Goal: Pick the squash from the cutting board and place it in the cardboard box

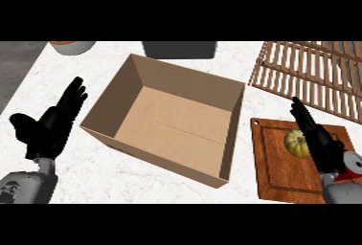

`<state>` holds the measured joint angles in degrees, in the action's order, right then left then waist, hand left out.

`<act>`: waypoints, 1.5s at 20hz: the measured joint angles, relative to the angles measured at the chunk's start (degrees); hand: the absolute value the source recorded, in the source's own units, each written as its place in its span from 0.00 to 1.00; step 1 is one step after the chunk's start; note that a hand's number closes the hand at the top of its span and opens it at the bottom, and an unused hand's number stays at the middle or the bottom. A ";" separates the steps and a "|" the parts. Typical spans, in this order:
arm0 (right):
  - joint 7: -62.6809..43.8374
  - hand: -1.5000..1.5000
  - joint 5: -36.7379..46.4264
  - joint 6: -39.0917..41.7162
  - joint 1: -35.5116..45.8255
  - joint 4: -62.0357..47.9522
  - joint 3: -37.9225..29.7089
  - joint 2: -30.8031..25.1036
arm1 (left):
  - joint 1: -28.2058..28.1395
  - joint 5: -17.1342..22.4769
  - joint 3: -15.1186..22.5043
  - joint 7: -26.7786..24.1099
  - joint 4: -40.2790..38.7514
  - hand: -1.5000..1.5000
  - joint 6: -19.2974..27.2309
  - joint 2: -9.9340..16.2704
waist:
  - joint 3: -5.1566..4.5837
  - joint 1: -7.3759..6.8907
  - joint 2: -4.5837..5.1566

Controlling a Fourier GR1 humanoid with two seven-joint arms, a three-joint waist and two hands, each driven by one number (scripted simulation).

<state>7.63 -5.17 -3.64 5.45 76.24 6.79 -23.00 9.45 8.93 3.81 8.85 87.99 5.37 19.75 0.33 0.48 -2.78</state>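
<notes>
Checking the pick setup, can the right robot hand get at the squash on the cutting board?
Probably yes: the right robot hand is open right beside the squash, nothing between them.

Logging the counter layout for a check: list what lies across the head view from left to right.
left hand → cardboard box → cutting board → squash on the board → right hand, fingers straight, beside the squash's right edge.

Right robot hand (318, 139) covers the right part of the squash (295, 143). Cutting board (283, 167) runs off lower right of frame. Wooden rack (311, 72), dark container (180, 49) and bowl (71, 46) cut by the top edge.
</notes>
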 measured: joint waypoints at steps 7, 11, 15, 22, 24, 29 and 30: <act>-6.02 1.00 11.60 -14.14 8.84 -0.65 -4.59 -5.18 | -3.58 -5.77 -0.01 -2.87 -0.42 0.50 2.40 2.11 | -0.98 -1.17 2.65; -12.55 0.00 21.97 -28.22 9.26 -4.00 -7.97 -7.87 | -5.50 -7.45 0.53 -3.10 -1.39 0.50 3.68 1.85 | -0.87 -0.87 2.92; -19.67 0.00 32.03 -39.78 9.59 -2.44 -6.61 -4.08 | -7.64 -8.79 1.36 -3.53 -0.86 0.50 4.42 1.06 | -0.62 -0.80 2.72; -39.61 0.00 48.18 -28.08 9.57 -0.33 -0.24 -8.92 | -8.13 -10.51 1.56 -3.36 -1.47 0.50 5.81 0.18 | -0.71 -0.27 2.45; -45.34 0.00 50.66 -21.44 10.28 0.87 2.04 -9.85 | -8.18 -10.74 1.87 -3.32 -1.43 0.50 5.93 -0.17 | -0.75 -0.26 2.37; -57.93 0.00 49.33 -1.07 13.22 3.29 5.81 -11.46 | -8.06 -11.01 1.88 -3.35 -1.41 0.50 5.88 -0.19 | -0.83 -0.54 2.29; -60.46 0.00 48.63 2.76 13.82 3.69 6.50 -11.22 | -8.22 -11.10 2.05 -3.27 -1.10 0.50 5.83 -0.21 | -0.83 -0.68 2.26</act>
<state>-52.83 43.47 -0.87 19.27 79.93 13.29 -34.22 1.24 -2.16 5.86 5.58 86.89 11.20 19.54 -0.50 -0.19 -0.52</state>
